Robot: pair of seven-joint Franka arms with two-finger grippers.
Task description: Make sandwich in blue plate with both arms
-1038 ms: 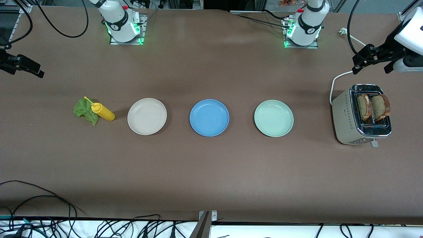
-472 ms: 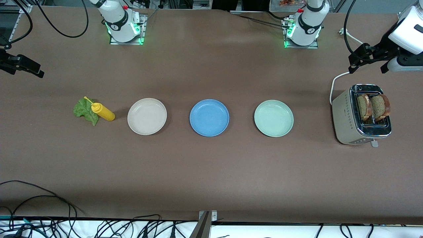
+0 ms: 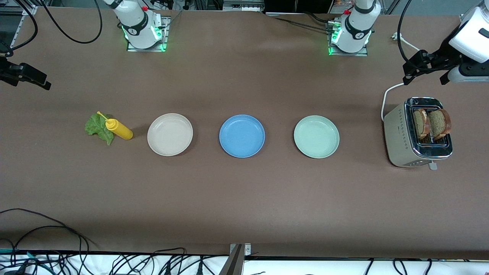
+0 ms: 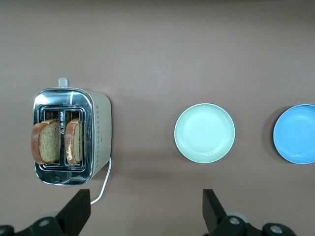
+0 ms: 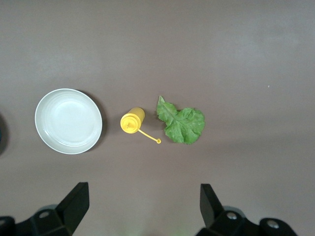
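- Left gripper (image 4: 142,214) held over bench (image 3: 244,198) beside toaster (image 3: 416,133), fingers wide apart, nothing gripped.
- Right gripper (image 5: 140,211) likewise spread, empty, near lettuce (image 3: 97,128).
- Blue plate (image 3: 242,136) bare; bread (image 3: 431,123) in toaster.

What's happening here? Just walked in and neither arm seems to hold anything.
Nothing is held yet. The left pincer hangs open above the toaster, where two bread slices stand in the slots. The right pincer hangs open at the right arm's end of the table, over the lettuce leaf and yellow bottle. The blue plate sits bare between the beige plate and mint-green plate.
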